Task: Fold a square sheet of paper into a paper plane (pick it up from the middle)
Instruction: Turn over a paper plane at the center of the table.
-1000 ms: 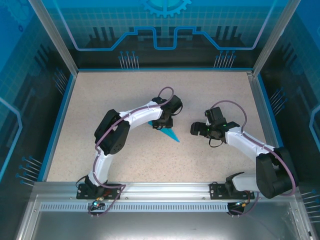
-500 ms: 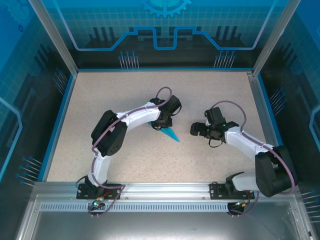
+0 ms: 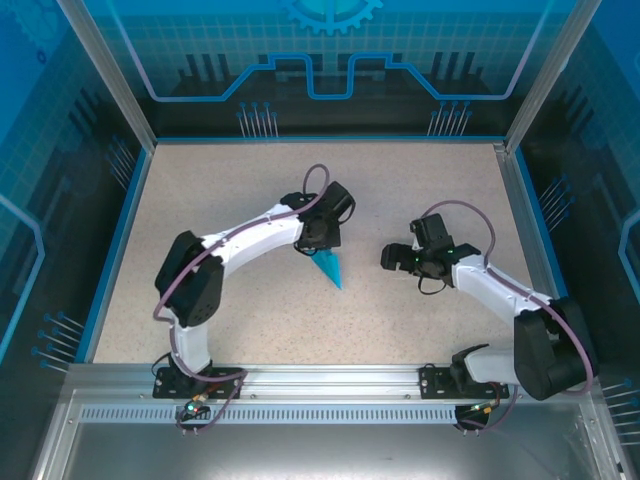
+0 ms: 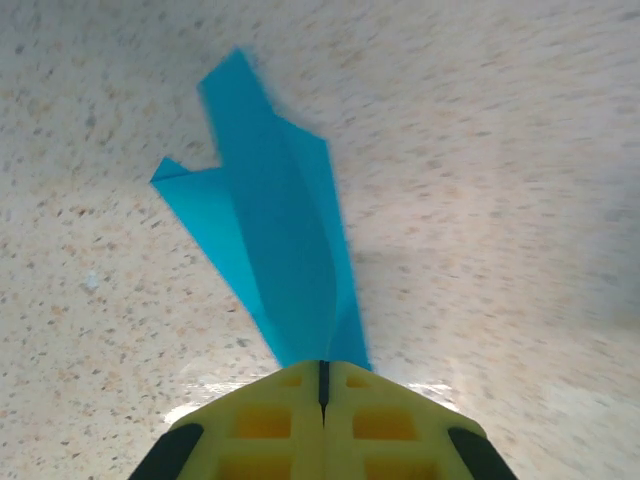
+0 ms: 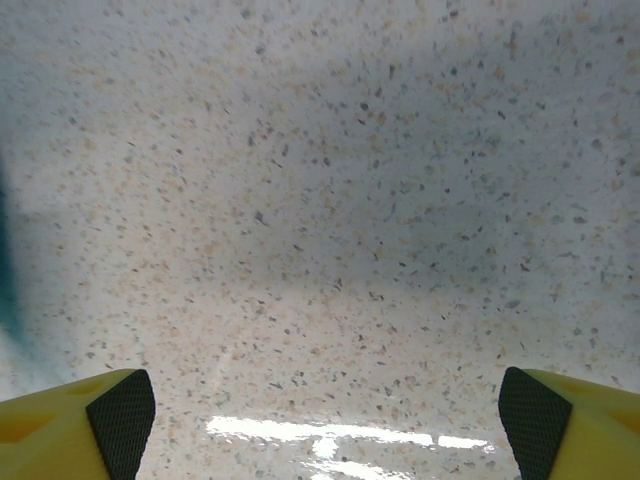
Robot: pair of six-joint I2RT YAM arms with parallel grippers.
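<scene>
**Plane pinched mid-bench, open ground all round**

The speckled beige bench [image 3: 220, 190] sits inside translucent blue walls [image 3: 60, 150]. A blue rim [image 3: 118, 240] runs along its 9 o'clock and 12 o'clock edges, and an aluminium rail [image 3: 320, 385] closes the 6 o'clock edge where the arm bases are bolted.

Near the middle of the bench we see the left end effector [image 3: 318, 248] with its jaws pressed together on the paper plane [image 3: 328, 266]. In the left wrist view the yellow fingers [image 4: 270, 425] meet with only a thin seam between them. The cyan paper plane [image 4: 275, 240] comes out of that seam and fans away from it, with a centre crease and a flap spreading to one side. From above, the plane runs from the end effector toward 5 o'clock and tapers to a tip. We cannot tell whether that tip touches the bench.

The right end effector [image 3: 390, 258] sits at 3 o'clock of the plane, apart from it, with bare bench between them. Its jaws stand wide and hold nothing; in the right wrist view its fingers [image 5: 120, 410] frame only bare speckled surface.

The bench is open toward 12 o'clock and 9 o'clock, and the plane lies well away from every edge.
</scene>
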